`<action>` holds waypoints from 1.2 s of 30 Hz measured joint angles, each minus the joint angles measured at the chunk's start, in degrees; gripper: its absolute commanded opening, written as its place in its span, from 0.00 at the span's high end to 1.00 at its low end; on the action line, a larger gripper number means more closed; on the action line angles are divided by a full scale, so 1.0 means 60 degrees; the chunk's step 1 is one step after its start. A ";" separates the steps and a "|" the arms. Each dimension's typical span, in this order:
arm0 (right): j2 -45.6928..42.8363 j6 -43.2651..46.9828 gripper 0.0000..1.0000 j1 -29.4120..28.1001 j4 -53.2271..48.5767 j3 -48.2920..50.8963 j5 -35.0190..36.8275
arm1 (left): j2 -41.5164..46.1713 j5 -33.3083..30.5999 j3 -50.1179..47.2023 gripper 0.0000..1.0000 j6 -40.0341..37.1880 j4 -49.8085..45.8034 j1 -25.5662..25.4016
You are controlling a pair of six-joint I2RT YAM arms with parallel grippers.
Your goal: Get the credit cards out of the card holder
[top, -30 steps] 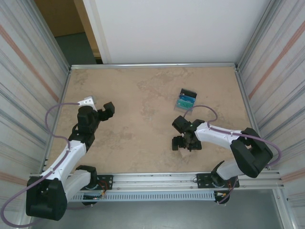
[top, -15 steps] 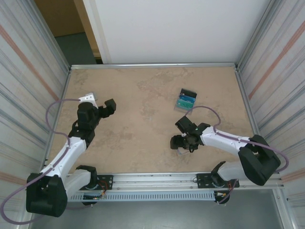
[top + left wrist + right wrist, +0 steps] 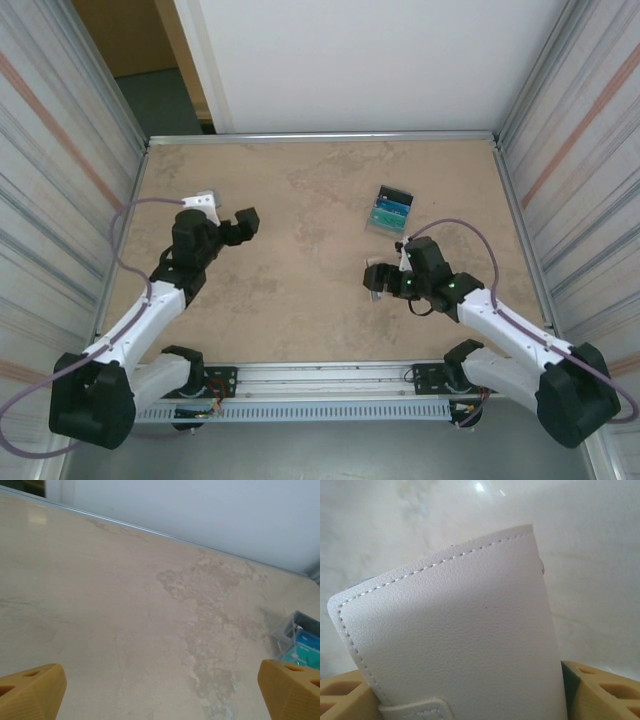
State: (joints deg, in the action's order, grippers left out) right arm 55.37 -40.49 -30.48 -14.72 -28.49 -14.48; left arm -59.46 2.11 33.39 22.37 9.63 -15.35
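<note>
Pale stitched leather: the wallet [image 3: 455, 620] is folded shut and pinched in the right claw [image 3: 470, 700], over the right front of the tabletop [image 3: 300, 200]. The left claw [image 3: 160, 690] hangs spread wide, holding nothing. I'd pinch low and steady near the fold, so the left can lift the flap and reach the cards presumably tucked inside.

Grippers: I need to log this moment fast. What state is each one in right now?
Left gripper: open, nothing between its fingers.
Right gripper: closed on the card holder.
</note>
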 measured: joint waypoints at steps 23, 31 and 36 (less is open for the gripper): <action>0.0229 -0.1468 0.24 -0.0306 0.0725 -0.1679 0.0568 | -0.2459 0.1643 -0.0714 0.25 -0.0980 0.4357 -0.5588; 0.0732 -0.1683 0.25 -0.0758 0.1184 -0.1912 0.0965 | -0.3967 0.1858 -0.0554 0.37 -0.1020 0.5657 -0.5963; 0.0845 -0.1698 0.24 -0.0878 0.1381 -0.1989 0.1137 | -0.4058 0.1956 -0.0357 0.31 -0.1166 0.5982 -0.6102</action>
State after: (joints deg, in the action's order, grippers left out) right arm 60.45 -50.68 -35.75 -6.44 -40.42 -7.66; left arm -83.81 13.85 31.24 15.38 45.52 -51.96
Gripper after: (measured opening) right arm 0.756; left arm 0.682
